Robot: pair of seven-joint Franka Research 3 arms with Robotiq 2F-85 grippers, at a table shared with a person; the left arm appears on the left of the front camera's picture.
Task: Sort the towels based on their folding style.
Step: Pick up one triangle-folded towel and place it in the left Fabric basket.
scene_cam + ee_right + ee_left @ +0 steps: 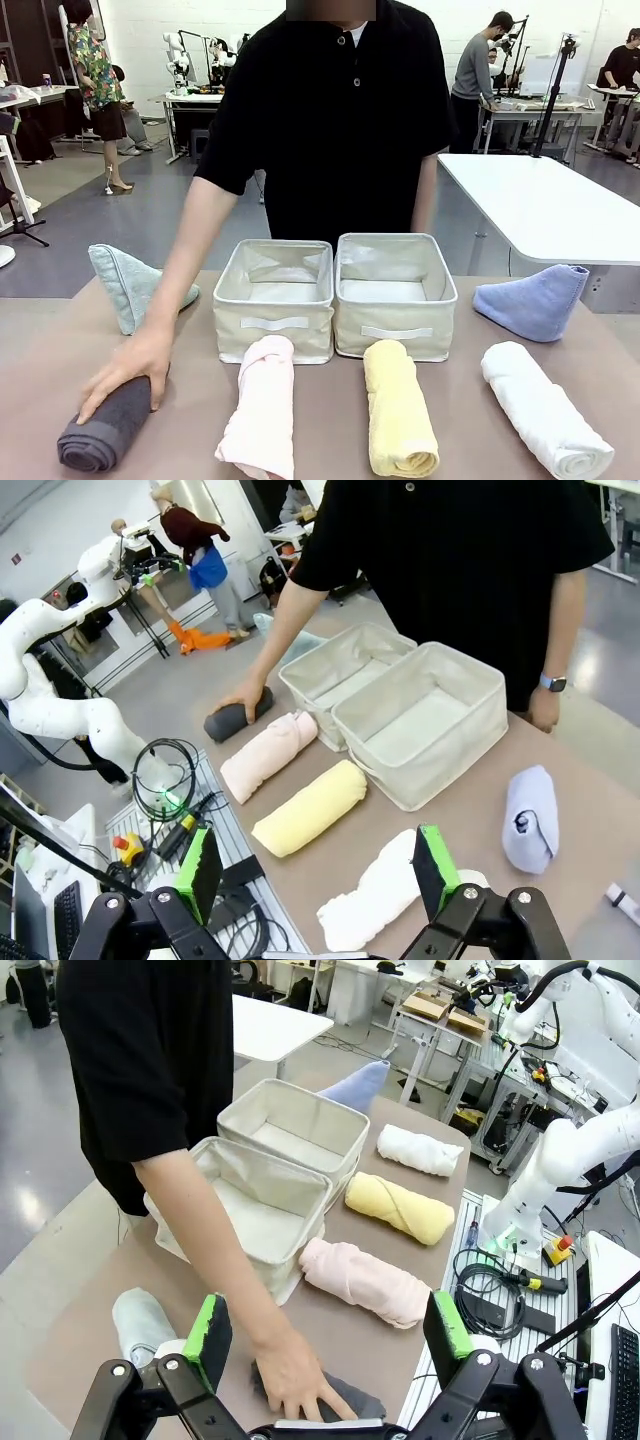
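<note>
Four rolled towels lie along the near edge of the table: dark grey (pixel 105 432), pale pink (pixel 262 410), yellow (pixel 398 420) and white (pixel 545 410). The person's hand (pixel 125 375) rests on the dark grey one (pixel 352 1398). A grey-green cone towel (pixel 130 285) lies far left and a light blue cone towel (pixel 535 300) far right. My left gripper (pixel 328 1328) hangs open above the dark grey roll and the hand. Over the white roll (pixel 375 900), my right gripper (pixel 316 870) is open too. Neither holds anything.
Two cream fabric baskets (pixel 275 322) (pixel 393 330) stand side by side mid-table, both with nothing inside. The person stands right behind them, one arm reaching across the left side. A white table (pixel 550 200) stands at back right. Cables (pixel 490 1290) lie off the table's near edge.
</note>
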